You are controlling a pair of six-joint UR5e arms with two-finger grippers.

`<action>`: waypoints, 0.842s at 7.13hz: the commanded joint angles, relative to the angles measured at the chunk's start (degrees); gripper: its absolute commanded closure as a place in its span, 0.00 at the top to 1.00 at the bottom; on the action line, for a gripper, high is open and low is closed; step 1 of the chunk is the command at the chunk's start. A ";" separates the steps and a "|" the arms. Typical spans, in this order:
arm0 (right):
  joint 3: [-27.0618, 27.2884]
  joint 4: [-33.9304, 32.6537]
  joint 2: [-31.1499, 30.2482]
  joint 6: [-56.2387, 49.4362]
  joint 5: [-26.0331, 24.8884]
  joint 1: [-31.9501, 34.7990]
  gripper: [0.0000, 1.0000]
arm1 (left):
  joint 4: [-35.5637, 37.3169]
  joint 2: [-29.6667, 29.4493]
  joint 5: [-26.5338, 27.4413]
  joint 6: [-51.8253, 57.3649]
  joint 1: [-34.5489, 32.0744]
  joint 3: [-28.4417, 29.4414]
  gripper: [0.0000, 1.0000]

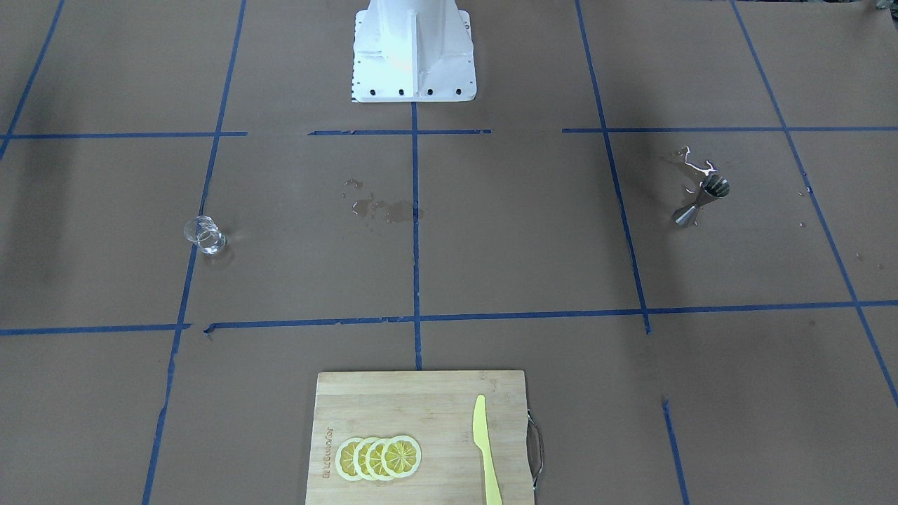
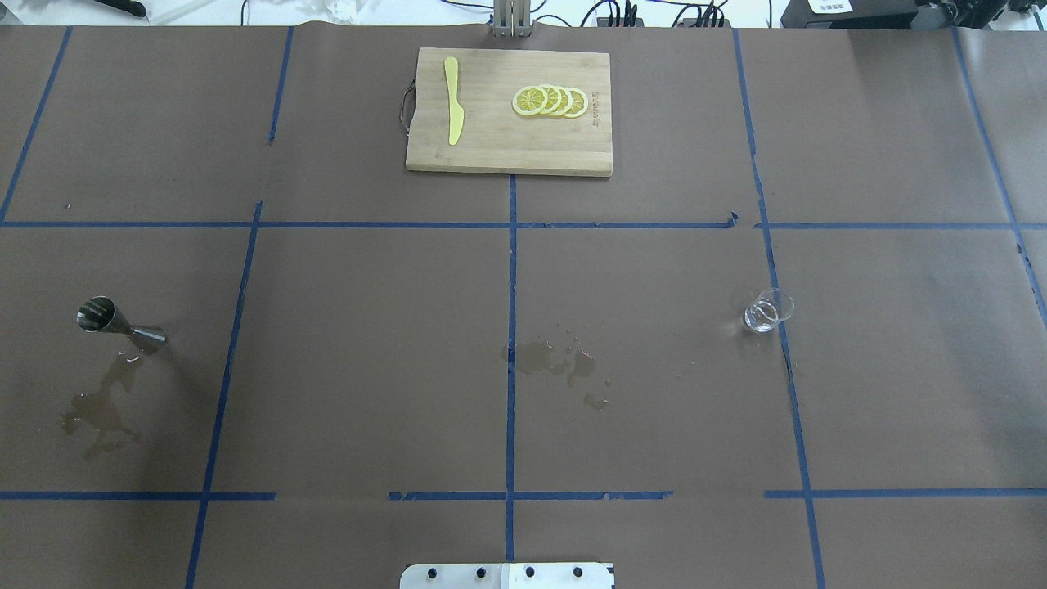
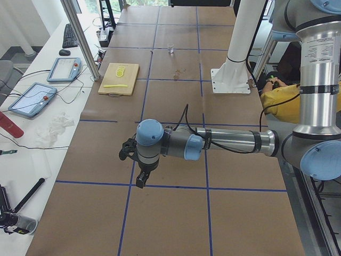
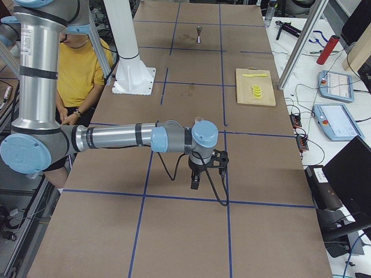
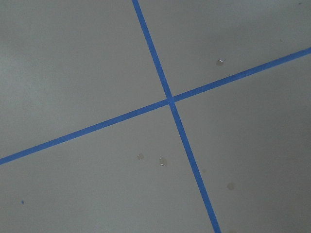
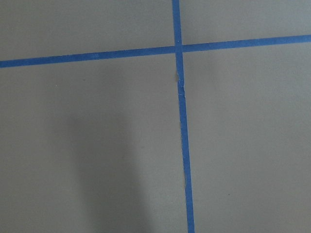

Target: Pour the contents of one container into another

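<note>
Glass cup (image 2: 767,311) sits well off the cutting board (image 2: 507,151) toward the robot's right, jigger (image 2: 121,324) toward its left. Left gripper (image 3: 141,180) and right gripper (image 4: 195,182): both open, holding nothing.

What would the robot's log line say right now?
glass cup: standing alone | jigger: alone, puddle beside | left gripper: away | right gripper: away

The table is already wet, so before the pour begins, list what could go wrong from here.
1. The glass cup and the steel jigger stand at opposite sides of the table, so one must be carried far. Liquid may slosh out, as the puddle at mid-table hints.
2. The jigger is narrow-waisted with a small mouth and stands beside a second puddle. A nudge could tip it, or a slightly off pour could miss it.
</note>
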 commanded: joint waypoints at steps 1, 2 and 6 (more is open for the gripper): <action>0.87 0.00 -0.05 0.02 0.09 0.09 1.00 | -0.10 -0.13 -0.13 0.07 -0.03 -0.90 1.00; 1.22 0.00 -0.13 -0.07 0.09 0.00 1.00 | -0.19 -0.04 -0.13 0.07 -0.12 -1.96 1.00; 1.58 0.00 -0.05 -0.07 1.67 0.00 1.00 | -0.19 -0.04 -0.13 0.07 -0.12 -3.28 1.00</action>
